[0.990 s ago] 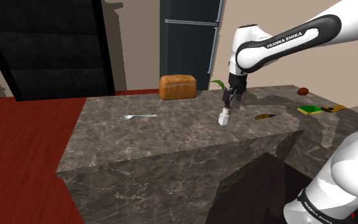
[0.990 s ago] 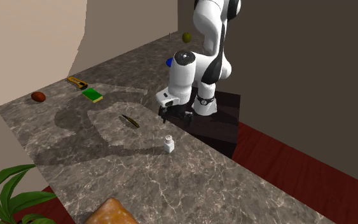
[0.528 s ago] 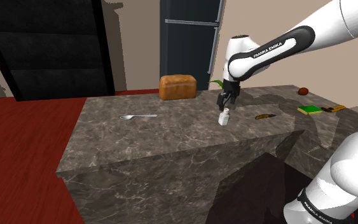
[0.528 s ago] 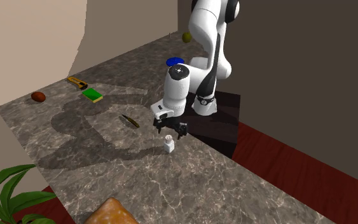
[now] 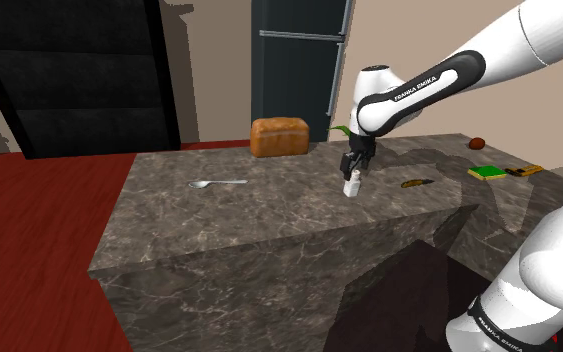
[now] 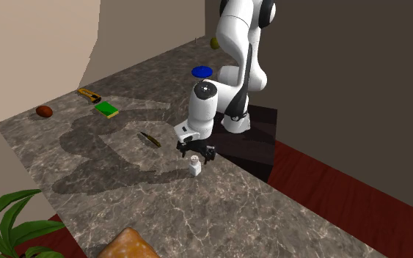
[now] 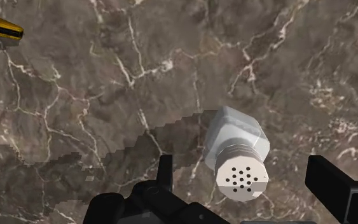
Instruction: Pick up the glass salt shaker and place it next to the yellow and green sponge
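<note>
The salt shaker (image 5: pixel 350 186), pale with a perforated cap, stands upright on the marbled countertop (image 5: pixel 269 215), just right of the shoulder view's centre and directly beneath the gripper (image 5: pixel 352 170). In the wrist view its cap shows between the two black fingers, which are spread wide and touch nothing.

There is one shaker. One green-and-yellow sponge (image 5: pixel 487 172) lies at the frame's far right, well apart from it. There is also one bread loaf (image 5: pixel 279 137), one spoon (image 5: pixel 217 183) and one small brown round thing (image 5: pixel 478 143).
</note>
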